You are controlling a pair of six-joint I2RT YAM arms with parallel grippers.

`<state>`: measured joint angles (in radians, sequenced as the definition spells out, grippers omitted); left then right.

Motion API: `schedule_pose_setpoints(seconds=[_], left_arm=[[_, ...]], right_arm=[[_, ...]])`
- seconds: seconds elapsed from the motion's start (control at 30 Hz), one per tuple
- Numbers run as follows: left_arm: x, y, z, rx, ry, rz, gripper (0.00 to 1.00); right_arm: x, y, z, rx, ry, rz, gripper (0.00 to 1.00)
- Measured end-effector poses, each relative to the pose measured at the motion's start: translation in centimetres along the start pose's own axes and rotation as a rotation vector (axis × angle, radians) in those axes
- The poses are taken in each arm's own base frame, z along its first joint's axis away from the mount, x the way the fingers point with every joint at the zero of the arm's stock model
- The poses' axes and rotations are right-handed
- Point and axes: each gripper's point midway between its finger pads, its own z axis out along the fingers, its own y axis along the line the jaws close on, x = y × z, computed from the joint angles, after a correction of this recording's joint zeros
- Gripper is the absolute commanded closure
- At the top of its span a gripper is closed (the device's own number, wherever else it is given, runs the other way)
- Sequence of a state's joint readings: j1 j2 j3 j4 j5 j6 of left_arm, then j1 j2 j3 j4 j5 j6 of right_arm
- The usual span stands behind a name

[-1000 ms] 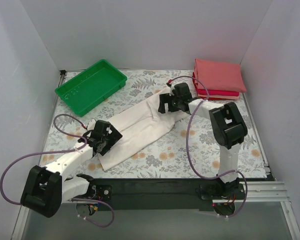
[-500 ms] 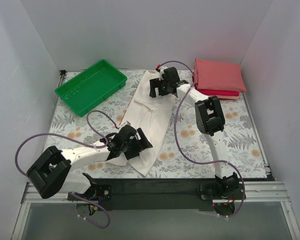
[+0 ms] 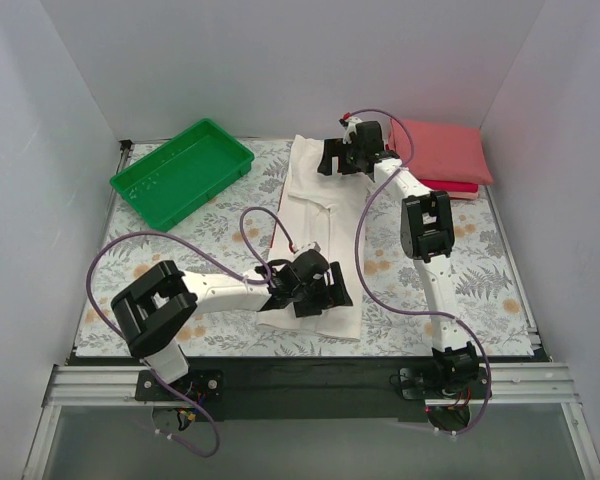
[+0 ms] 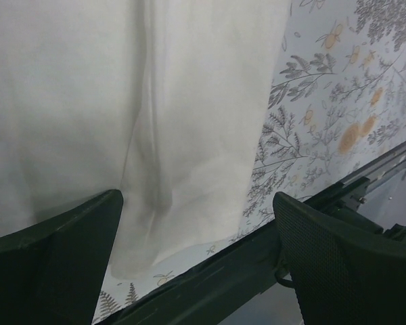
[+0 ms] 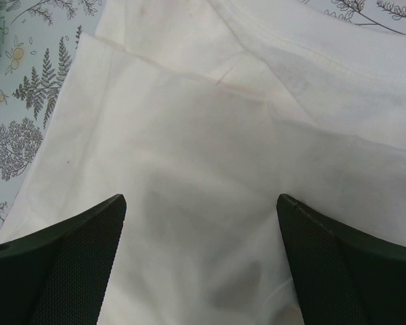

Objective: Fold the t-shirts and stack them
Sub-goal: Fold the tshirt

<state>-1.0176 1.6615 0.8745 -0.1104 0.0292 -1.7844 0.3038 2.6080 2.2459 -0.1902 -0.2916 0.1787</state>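
Observation:
A white t-shirt [image 3: 320, 215], plain side up and folded into a long strip, runs from the back of the table to its near edge. My left gripper [image 3: 315, 290] hangs open over the shirt's near end, its fingers wide apart above the cloth [image 4: 88, 101] and the table edge. My right gripper [image 3: 348, 158] is open over the far end, where the collar seam [image 5: 311, 47] shows. Nothing is between either pair of fingers. A folded salmon-pink t-shirt [image 3: 440, 150] tops a red one [image 3: 450, 186] at the back right.
A green plastic tray [image 3: 180, 172] sits at the back left on the floral cloth. The black front rail [image 4: 257, 271] lies just past the shirt's near end. White walls close in the left, back and right sides.
The white shirt has swung from a diagonal lie to nearly straight front-to-back. My left gripper moved right along the near edge; my right gripper moved toward the back wall.

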Motion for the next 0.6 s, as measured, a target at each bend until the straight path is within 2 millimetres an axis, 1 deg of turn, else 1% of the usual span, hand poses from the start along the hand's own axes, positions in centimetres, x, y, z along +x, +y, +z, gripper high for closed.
schedule_pose_setpoints(seconds=[0.13,0.2,0.27,0.33,0.37,0.43,0.5,0.57,0.6], left_arm=[[0.5,0.8,-1.0,-0.048,-0.008,0.052,0.07],[0.4,0.5,-1.8,-0.044,-0.016,0.081,0.07],[-0.1,-0.4,-2.8,-0.018,-0.029,0.111,0.06],[-0.6,-1.7,-4.0,0.025,-0.045,0.138,0.06],[-0.9,-2.4,-4.7,0.048,-0.057,0.151,0.06],[-1.2,-3.3,-5.9,0.088,-0.075,0.168,0.06],[-1.5,-3.7,-7.1,0.107,-0.095,0.170,0.06],[-1.8,-2.8,-8.2,0.094,-0.126,0.160,0.06],[-1.9,-1.9,-8.8,0.073,-0.144,0.147,0.06]], right_arm=[[-0.1,0.4,-0.2,-0.017,0.002,-0.012,0.02],[-0.4,0.7,-0.7,-0.023,0.007,-0.022,0.02],[-1.1,1.3,-1.9,-0.029,0.011,-0.047,0.02],[-2.8,2.4,-4.0,-0.034,-0.004,-0.081,0.02],[-3.9,3.2,-5.4,-0.036,-0.020,-0.099,0.02],[-6.3,5.0,-9.1,-0.041,-0.063,-0.135,0.02],[-8.4,7.0,-13.6,-0.044,-0.114,-0.160,0.02],[-9.3,8.9,-18.1,-0.042,-0.163,-0.179,0.02],[-9.0,9.6,-20.4,-0.034,-0.185,-0.182,0.02]])
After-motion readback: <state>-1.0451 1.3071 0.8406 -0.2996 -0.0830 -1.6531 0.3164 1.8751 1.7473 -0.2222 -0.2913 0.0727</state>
